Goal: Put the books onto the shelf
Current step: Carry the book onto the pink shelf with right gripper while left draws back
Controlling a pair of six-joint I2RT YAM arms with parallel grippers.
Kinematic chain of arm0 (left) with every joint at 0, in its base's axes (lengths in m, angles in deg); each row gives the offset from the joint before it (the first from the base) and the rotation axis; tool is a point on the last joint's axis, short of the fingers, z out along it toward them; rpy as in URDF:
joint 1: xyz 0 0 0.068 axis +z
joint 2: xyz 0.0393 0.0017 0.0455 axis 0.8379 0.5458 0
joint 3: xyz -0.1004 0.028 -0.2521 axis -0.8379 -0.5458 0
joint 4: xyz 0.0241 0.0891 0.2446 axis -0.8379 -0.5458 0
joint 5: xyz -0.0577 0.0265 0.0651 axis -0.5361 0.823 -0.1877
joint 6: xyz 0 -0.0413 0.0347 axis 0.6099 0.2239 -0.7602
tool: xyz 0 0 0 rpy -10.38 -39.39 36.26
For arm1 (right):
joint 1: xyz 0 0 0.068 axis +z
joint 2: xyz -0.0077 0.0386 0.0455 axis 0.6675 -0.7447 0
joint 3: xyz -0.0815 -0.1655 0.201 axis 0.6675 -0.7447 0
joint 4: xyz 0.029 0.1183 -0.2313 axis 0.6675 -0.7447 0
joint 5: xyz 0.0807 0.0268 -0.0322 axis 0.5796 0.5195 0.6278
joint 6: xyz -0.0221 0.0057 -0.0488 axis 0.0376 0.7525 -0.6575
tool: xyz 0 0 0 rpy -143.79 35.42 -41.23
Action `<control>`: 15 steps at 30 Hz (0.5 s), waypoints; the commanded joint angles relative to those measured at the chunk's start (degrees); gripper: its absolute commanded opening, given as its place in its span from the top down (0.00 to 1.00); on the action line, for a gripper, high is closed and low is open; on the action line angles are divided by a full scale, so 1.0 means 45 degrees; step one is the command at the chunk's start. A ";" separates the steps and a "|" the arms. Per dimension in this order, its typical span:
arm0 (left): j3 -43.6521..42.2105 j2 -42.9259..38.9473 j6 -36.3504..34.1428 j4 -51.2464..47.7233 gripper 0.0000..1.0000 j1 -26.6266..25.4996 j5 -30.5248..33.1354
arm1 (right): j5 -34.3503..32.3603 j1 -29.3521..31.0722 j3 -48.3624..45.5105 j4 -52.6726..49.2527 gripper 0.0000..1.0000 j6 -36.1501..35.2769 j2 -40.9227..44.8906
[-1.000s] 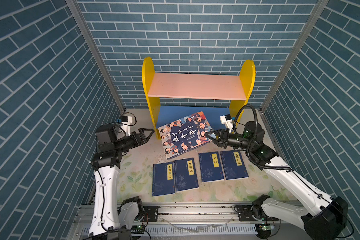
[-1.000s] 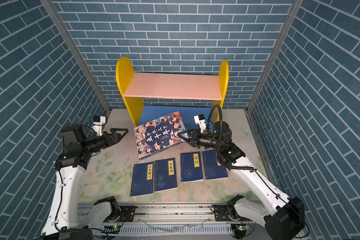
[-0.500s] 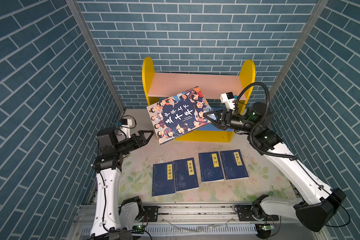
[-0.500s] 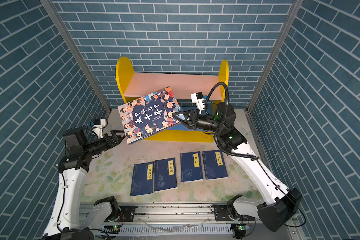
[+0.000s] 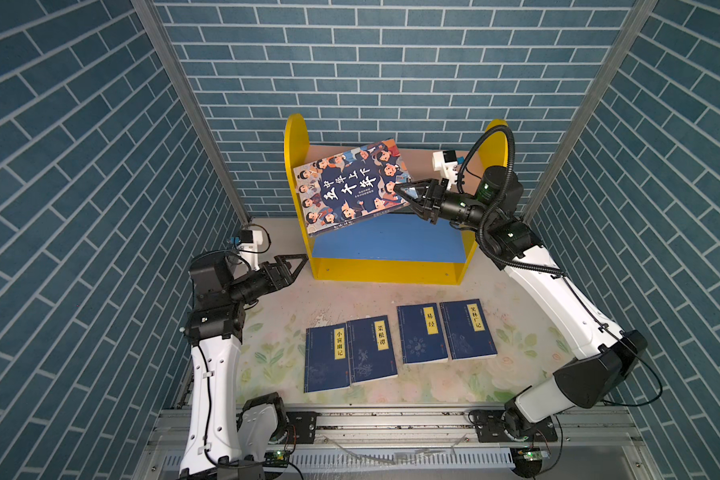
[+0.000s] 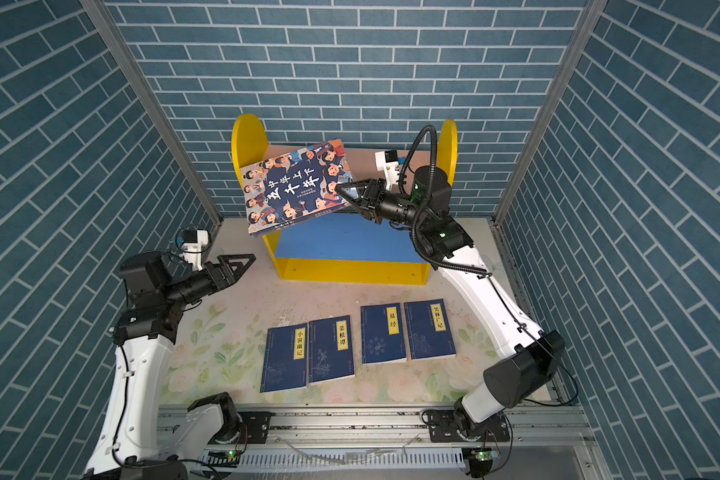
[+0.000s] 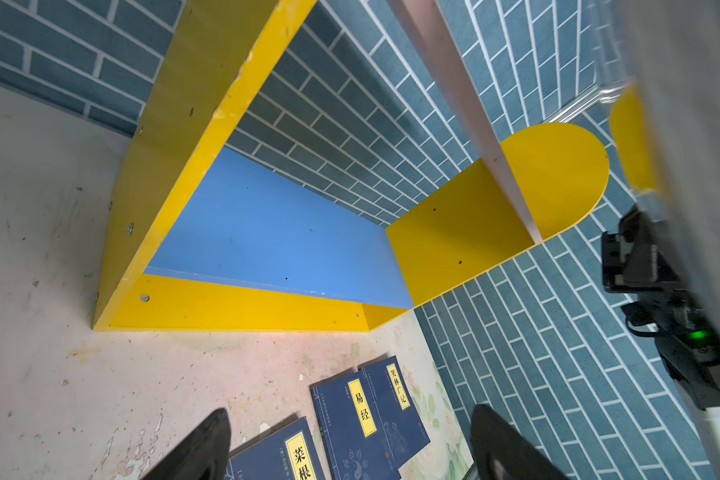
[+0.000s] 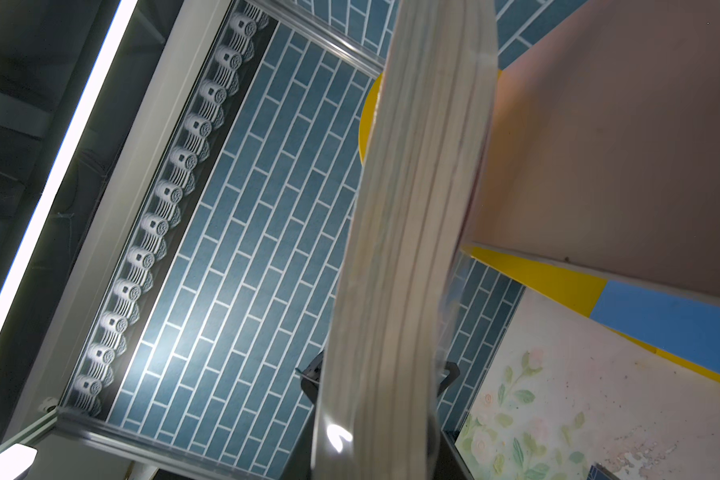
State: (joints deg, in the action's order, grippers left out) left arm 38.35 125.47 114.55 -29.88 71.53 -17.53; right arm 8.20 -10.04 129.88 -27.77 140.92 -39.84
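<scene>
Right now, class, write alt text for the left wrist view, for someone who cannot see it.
The yellow-sided shelf stands ahead, its blue lower board bare and its pink upper board seen edge-on. Nearer the camera, three navy books lie flat on the table, between the left gripper's open fingertips; the right arm shows at one edge.

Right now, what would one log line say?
right pincer: holds big book near shelf | left pincer: open | navy books: four on table

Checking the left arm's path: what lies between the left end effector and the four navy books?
Nothing: in both top views only bare flowered tabletop separates the left end effector from the navy books.
</scene>
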 commanded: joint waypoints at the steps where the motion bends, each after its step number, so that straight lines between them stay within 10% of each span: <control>1: 0.0696 -0.0096 0.0541 0.0956 0.09 -0.0078 -0.0108 | -0.1131 -0.0123 0.1565 0.2003 1.00 -0.0314 -0.0107; 15: 0.1681 0.0442 0.1549 0.2269 0.09 -0.0393 -0.0096 | -0.2746 -0.0135 0.4481 0.0071 1.00 0.0013 -0.2266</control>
State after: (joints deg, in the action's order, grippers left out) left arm 43.88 127.17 120.82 -22.45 70.24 -17.46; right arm -2.16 -10.54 144.70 -35.99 140.92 -50.95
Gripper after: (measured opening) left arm 0.914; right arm 0.284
